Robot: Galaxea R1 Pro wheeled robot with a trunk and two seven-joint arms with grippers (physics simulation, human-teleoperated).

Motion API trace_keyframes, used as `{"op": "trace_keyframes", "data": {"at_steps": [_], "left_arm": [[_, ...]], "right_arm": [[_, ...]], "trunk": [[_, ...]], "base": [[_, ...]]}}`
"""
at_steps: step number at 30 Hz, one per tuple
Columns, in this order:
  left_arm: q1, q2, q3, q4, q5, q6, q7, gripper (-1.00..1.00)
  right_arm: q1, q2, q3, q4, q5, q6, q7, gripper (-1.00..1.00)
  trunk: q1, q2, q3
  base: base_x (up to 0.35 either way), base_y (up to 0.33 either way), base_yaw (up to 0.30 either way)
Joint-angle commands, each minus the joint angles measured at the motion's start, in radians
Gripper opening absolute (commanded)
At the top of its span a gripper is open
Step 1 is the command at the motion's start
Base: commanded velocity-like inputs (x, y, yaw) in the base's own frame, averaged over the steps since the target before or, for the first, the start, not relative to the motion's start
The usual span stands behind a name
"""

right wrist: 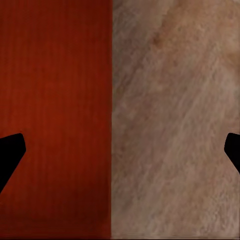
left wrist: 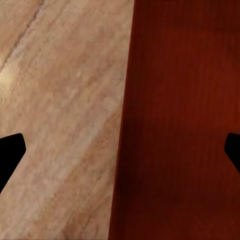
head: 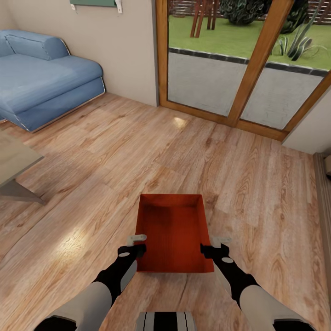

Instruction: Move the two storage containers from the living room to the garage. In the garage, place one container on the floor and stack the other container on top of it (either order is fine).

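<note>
1. Head view: an orange-red storage container (head: 174, 232) sits between both claws above the light wood plank floor (head: 115, 184) of the living room. The left gripper (head: 136, 243) is at its left wall, the right gripper (head: 216, 246) at its right wall. A blue sofa (head: 41, 73) and wood-framed glass doors (head: 239, 59) stand beyond.
2. Left wrist view: fingers (left wrist: 10, 152) spread wide, straddling the container's wall edge.
3. Right wrist view: fingers (right wrist: 10, 152) likewise spread wide across the wall edge, nothing pinched.
</note>
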Motion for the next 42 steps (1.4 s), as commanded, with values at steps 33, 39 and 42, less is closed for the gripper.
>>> {"op": "trace_keyframes", "data": {"at_steps": [33, 39, 42], "left_arm": [[0.0, 0.013, -0.007, -0.073, 0.012, -0.001, 0.008, 1.0], [0.0, 0.012, -0.007, -0.102, 0.012, -0.001, 0.01, 1.0], [0.0, 0.012, -0.007, -0.106, 0.013, -0.001, 0.01, 1.0]], "right_arm": [[-0.001, 0.004, 0.0, 0.026, 0.008, -0.01, -0.006, 1.0], [-0.001, 0.004, 0.0, 0.026, 0.009, -0.01, -0.006, 1.0], [-0.001, 0.004, 0.0, 0.026, 0.009, -0.01, -0.006, 1.0]], "trunk": [[0.0, 0.0, -0.001], [0.0, 0.0, -0.001], [0.0, 0.0, -0.001]], "base": [[0.0, 0.0, 0.0], [0.0, 0.0, 0.0], [0.0, 0.0, 0.0]]}}
